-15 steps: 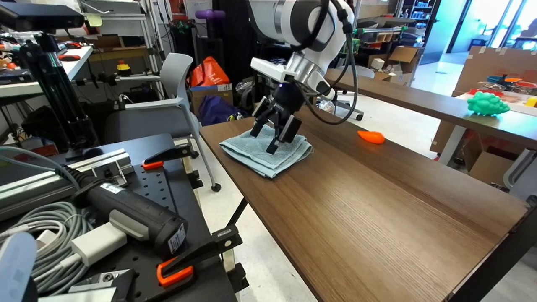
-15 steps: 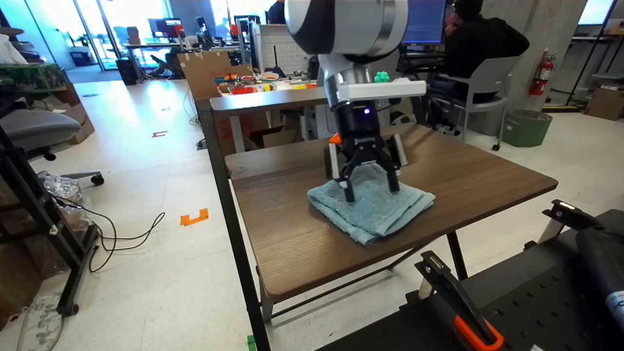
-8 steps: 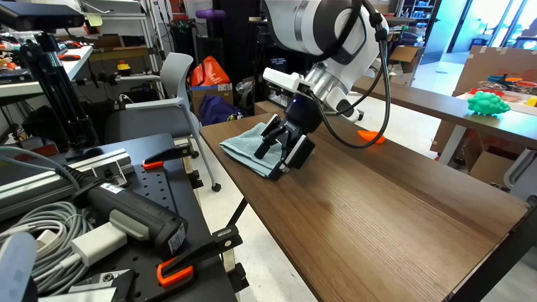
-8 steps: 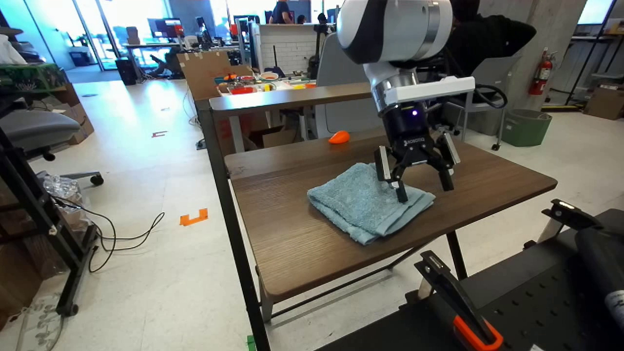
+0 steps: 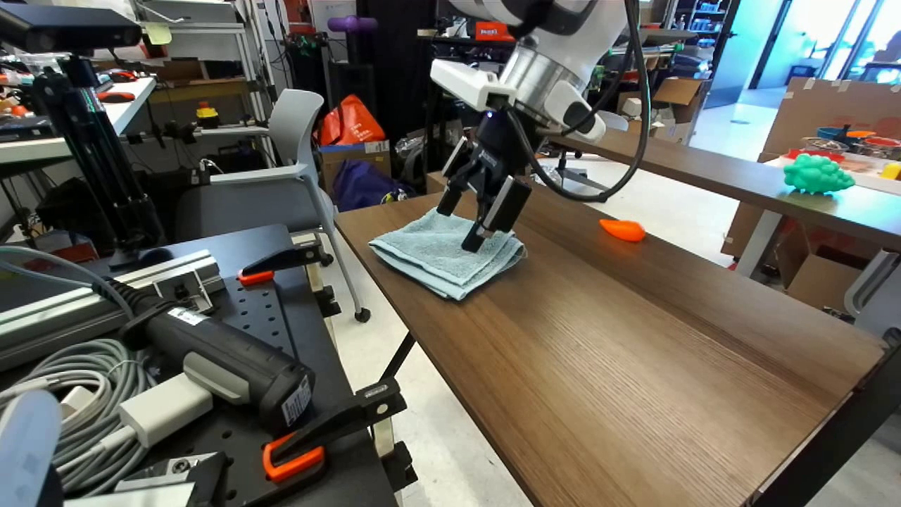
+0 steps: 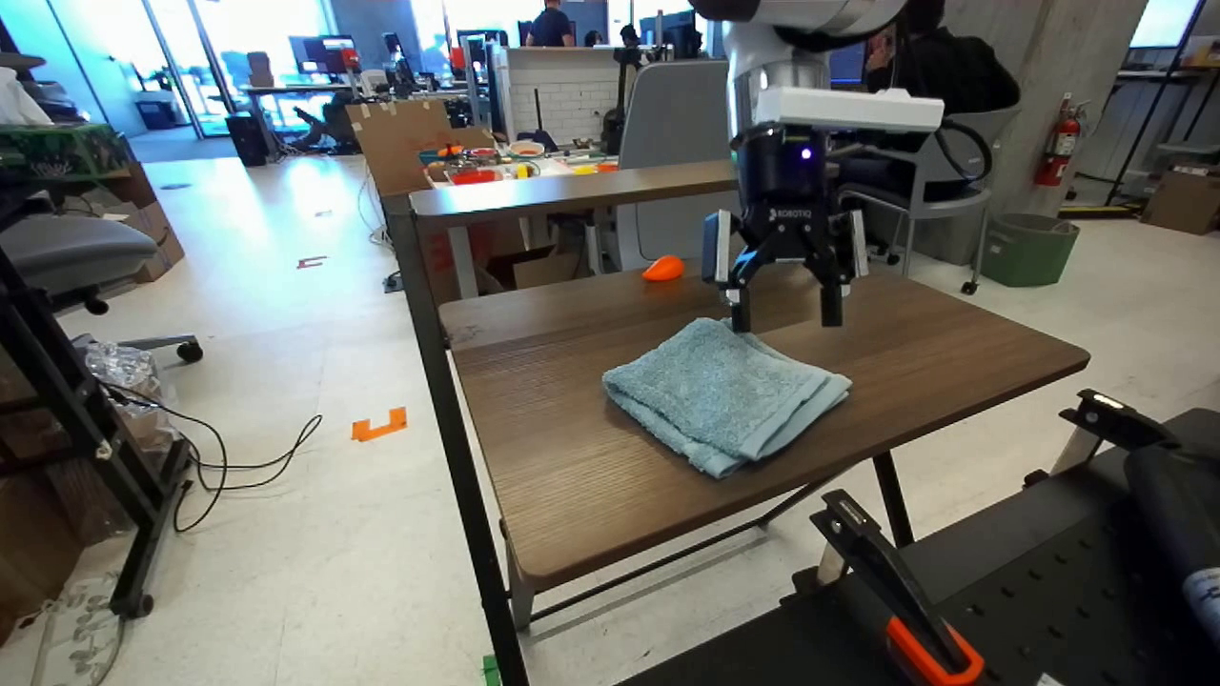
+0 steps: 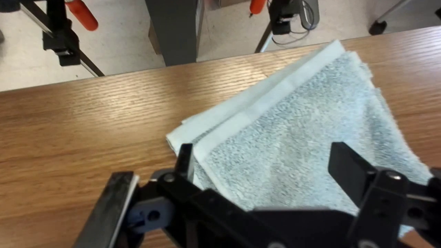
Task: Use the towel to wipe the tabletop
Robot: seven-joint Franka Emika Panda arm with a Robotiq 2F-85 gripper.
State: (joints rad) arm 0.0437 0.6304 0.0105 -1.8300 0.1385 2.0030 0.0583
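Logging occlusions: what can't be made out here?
All views: underside of folded square grey-blue terry towel, and dark brown wood-grain tabletop beneath, hidden by the towel.
Wrist view: part of the towel, behind the black two-fingered gripper.
Both exterior views: upper part of white-and-silver arm, cut off by top edge.
In an exterior view: text on white end label of black cylindrical tool, too small.

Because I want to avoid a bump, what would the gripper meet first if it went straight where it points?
Probably the towel; in the wrist view it lies beyond the open gripper; depth is unclear.
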